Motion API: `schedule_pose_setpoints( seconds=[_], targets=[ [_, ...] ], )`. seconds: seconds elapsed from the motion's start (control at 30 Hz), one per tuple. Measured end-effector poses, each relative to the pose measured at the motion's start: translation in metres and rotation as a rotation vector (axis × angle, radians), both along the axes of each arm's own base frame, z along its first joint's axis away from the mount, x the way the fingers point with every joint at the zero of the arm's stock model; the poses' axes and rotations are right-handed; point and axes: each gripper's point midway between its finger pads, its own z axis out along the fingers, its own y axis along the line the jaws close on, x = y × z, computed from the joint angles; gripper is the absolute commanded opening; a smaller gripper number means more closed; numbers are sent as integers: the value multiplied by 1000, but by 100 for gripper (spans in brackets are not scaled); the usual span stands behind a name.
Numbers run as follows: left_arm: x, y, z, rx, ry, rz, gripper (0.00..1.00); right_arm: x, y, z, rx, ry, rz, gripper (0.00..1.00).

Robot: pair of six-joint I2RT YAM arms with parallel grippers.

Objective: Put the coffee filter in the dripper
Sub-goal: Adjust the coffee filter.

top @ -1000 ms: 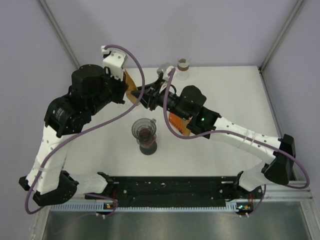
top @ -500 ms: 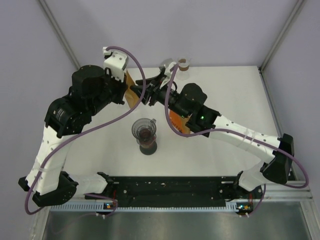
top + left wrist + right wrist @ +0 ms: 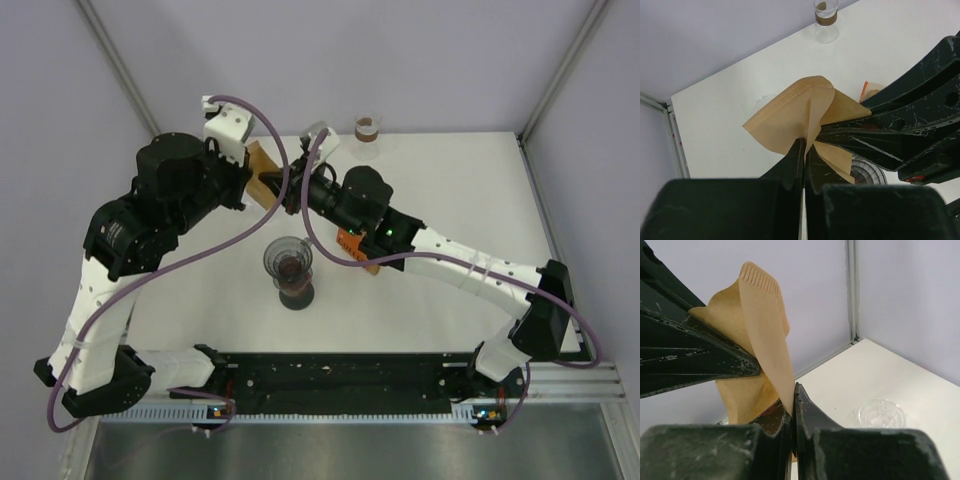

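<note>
Both grippers are on the coffee filter (image 3: 790,112). Left gripper (image 3: 804,145): jaws closed tight, pinching the filter's lower edge. Right gripper (image 3: 792,390): jaws also closed to a sliver, with a flap of the same paper clamped between them. In the left wrist view the two pinch different flaps, close together.

The filter is in the air over the far-left part of the table (image 3: 470,190), between the two wrists, and touches nothing else. It is partly spread, with the crimped seam uppermost. The dripper (image 3: 288,258) sits on its dark base nearer the arm bases, well apart from the filter, with nothing in it that I can see.

Step in hand, as I read it: you're opening the folded filter into a cone, not placing it yet.

Next move, in my judgement:
- Ease the two grips apart so the layers separate. Go gently, the paper is thin and could tear at either pinch.
- Then let one gripper go and carry the filter with the other.
- Bring it toward the near edge and down over the dripper, point first.
- Mind the purple cables and the right arm's forearm, which pass close to the dripper.
</note>
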Motion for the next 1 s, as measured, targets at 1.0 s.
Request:
schedule_pose_setpoints(
  seconds=[1.0],
  targets=[
    [21, 24, 11, 248, -166, 43, 0, 29, -26, -7, -73, 58, -184, 0]
  ],
)
